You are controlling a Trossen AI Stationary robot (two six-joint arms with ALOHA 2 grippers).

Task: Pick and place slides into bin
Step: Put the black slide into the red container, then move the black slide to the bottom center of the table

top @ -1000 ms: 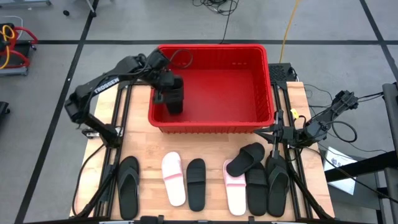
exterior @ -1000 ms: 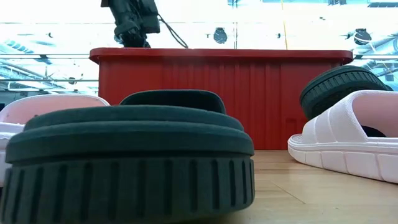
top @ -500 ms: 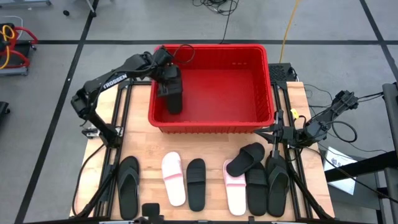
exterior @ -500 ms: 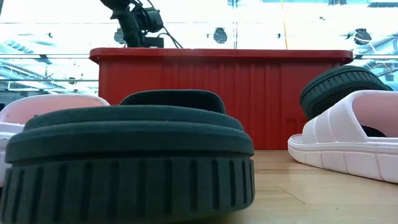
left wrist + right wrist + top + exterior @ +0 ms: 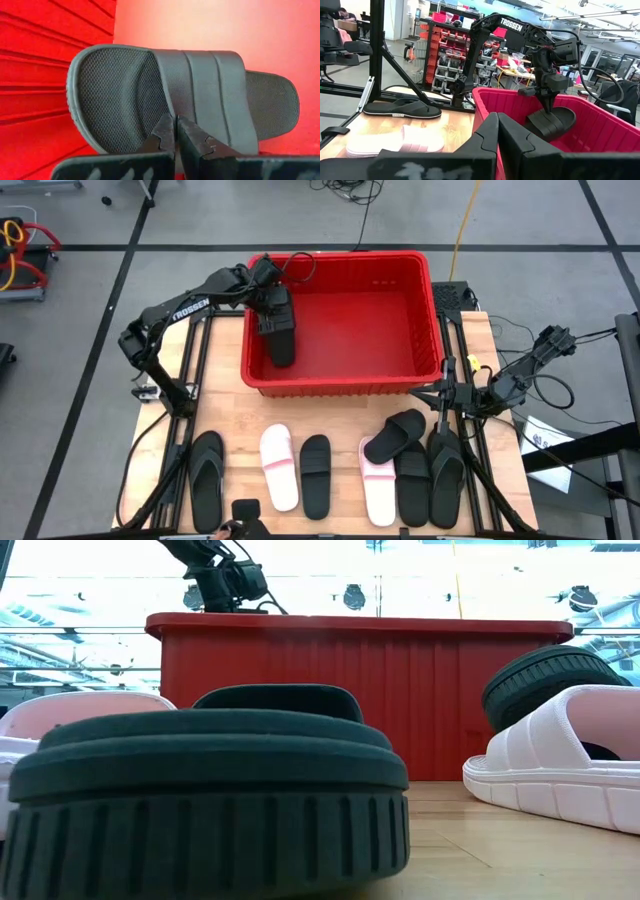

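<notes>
Your left gripper (image 5: 272, 315) fingers pinch the black band slide (image 5: 279, 338), upper left of the high view, inside the red bin (image 5: 400, 370). Lower it flat before releasing. Right gripper (image 5: 496, 131) fingers closed, empty, parked right of the table (image 5: 250, 415).

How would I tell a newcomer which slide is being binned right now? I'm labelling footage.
Find the red bin at the table's far side. Inside, by its left wall, the left gripper pinches a black band slide. It is the only slide in the bin; the rest lie on the table.
</notes>
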